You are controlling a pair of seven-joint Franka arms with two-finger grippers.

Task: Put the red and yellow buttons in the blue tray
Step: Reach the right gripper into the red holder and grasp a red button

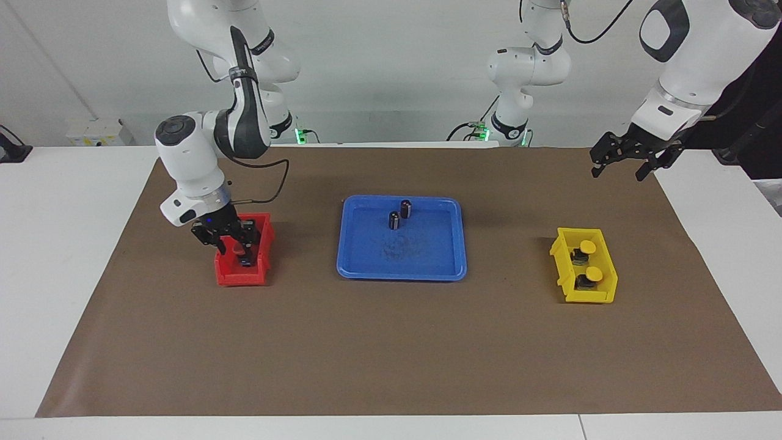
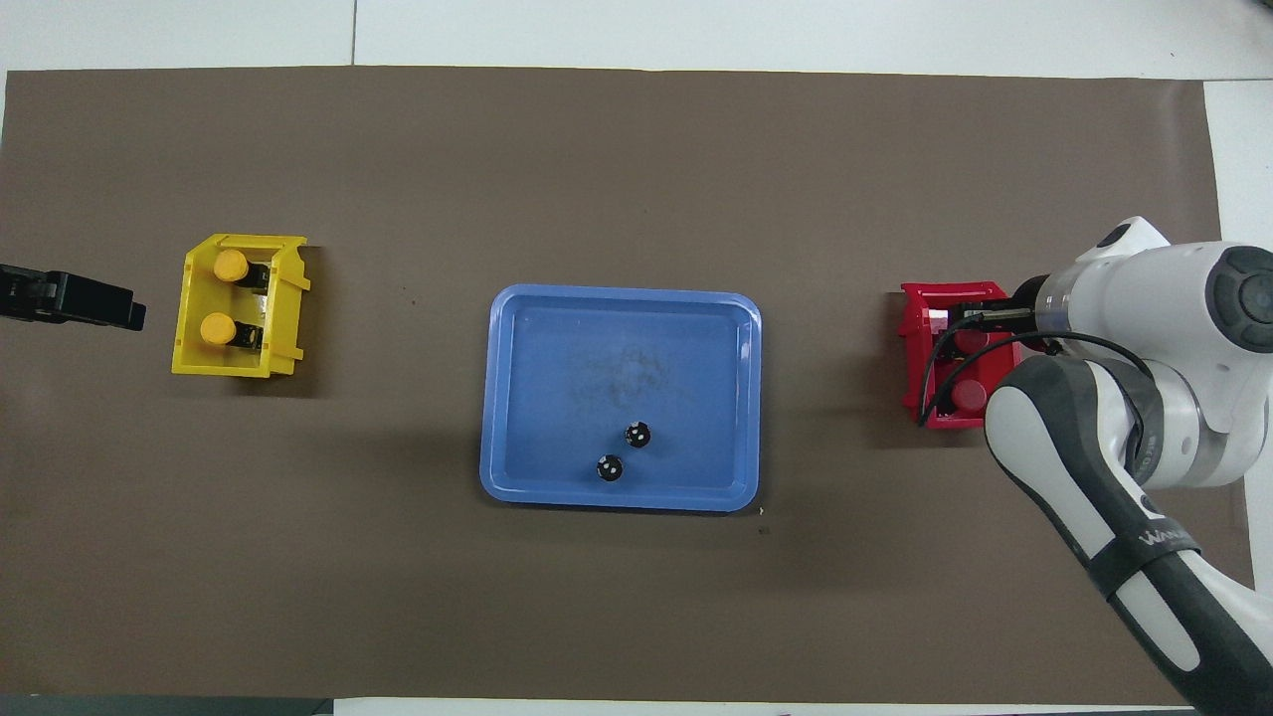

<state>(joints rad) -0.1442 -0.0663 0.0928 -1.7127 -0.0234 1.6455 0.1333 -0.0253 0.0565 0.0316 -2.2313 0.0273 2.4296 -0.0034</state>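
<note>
Two red buttons (image 2: 970, 338) (image 2: 967, 396) sit in the small red bin (image 1: 241, 278) toward the right arm's end. My right gripper (image 1: 234, 243) is down inside that bin, at a red cap (image 1: 234, 249). Two yellow buttons (image 1: 588, 246) (image 1: 594, 273) sit in the small yellow bin (image 1: 589, 296) toward the left arm's end. My left gripper (image 1: 618, 171) is open and empty, raised over the mat's edge beside the yellow bin, and waits. The blue tray (image 1: 403, 260) lies mid-table between the bins.
Two small dark cylinders with silvery bands (image 1: 394, 220) (image 1: 406, 209) stand in the blue tray, in its part nearer to the robots. A brown mat (image 1: 391, 342) covers the table. In the overhead view my right arm (image 2: 1124, 418) covers part of the red bin.
</note>
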